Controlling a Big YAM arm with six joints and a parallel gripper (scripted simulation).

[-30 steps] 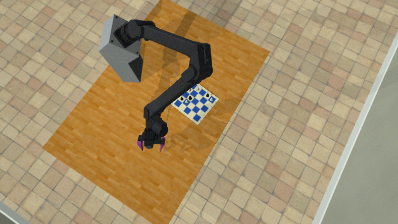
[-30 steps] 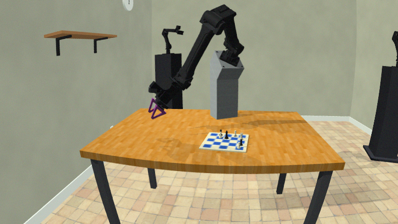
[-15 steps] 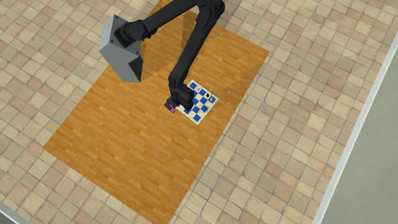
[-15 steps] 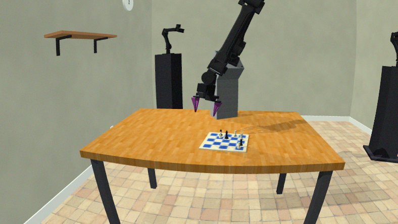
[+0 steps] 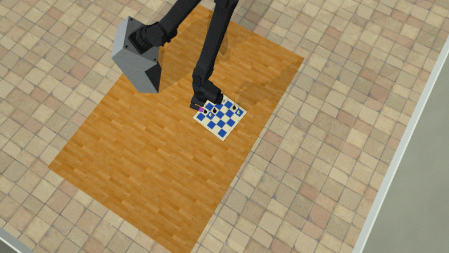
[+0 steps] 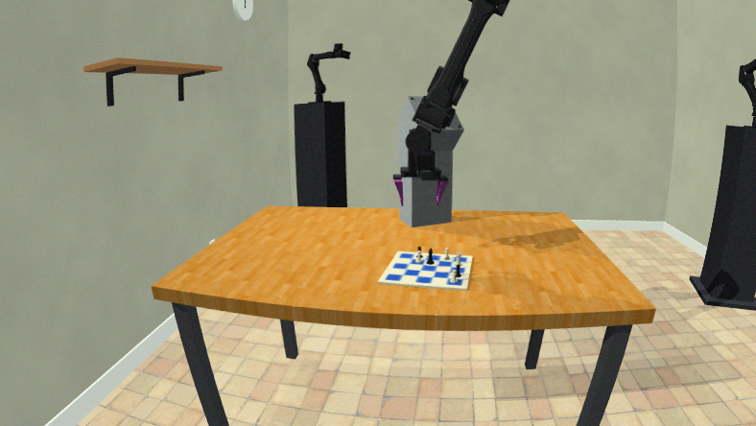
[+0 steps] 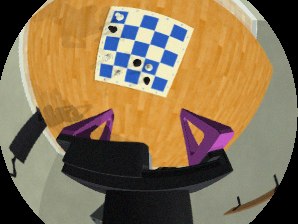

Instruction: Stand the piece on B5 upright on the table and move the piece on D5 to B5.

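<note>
No legible writing on board; tool open, high above.

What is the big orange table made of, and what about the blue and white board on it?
The orange-brown table top looks like varnished wood: short plank strips with grain lines, and a slight sheen. Its dark legs could be metal or painted wood. The blue-and-cream checkered board is thin, flat and matte, perhaps card, plastic or painted wood.
</note>
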